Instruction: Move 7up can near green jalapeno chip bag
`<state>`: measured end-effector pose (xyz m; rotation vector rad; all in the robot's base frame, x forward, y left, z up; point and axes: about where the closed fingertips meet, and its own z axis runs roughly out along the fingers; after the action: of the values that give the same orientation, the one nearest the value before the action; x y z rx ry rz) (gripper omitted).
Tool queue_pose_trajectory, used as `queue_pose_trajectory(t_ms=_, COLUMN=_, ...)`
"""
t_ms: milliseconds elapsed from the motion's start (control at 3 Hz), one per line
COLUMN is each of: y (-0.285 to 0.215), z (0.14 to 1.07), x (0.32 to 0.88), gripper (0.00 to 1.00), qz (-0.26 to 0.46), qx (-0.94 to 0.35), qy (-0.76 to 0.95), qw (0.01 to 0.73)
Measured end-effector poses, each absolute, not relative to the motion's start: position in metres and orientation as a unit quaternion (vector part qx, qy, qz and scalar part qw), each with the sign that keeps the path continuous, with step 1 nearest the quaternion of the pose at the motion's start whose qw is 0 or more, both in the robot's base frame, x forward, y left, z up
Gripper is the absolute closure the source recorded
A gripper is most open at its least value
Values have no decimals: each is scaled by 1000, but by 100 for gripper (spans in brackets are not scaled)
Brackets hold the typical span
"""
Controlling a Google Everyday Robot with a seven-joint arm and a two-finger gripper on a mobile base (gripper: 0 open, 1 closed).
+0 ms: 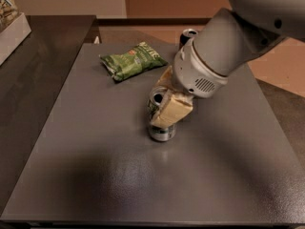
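Note:
The 7up can [158, 109] is silver with green markings and stands near the middle of the grey table [95, 166], tilted a little. My gripper [162, 104] reaches down from the upper right and is shut on the can, with one cream finger [174, 109] across its right side. The green jalapeno chip bag [132, 60] lies flat at the back left of the table, about a can's height away from the can.
A dark blue can [187, 34] stands at the back of the table, mostly hidden behind my arm [224, 46]. A dark wooden surface [43, 61] adjoins the table on the left, with a white box [12, 27] at its far left edge.

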<state>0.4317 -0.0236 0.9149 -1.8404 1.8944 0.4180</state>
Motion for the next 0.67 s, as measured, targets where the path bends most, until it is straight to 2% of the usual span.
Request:
queue_pose_trajectory(t_ms=333, y=-11, z=925, x=460, gripper=100, qz=145, qx=-641, qy=715, qw=238)
queue_pose_trajectory(t_ms=667, y=4, z=927, x=491, gripper=100, qz=142, qx=-614, qy=739, qw=236)
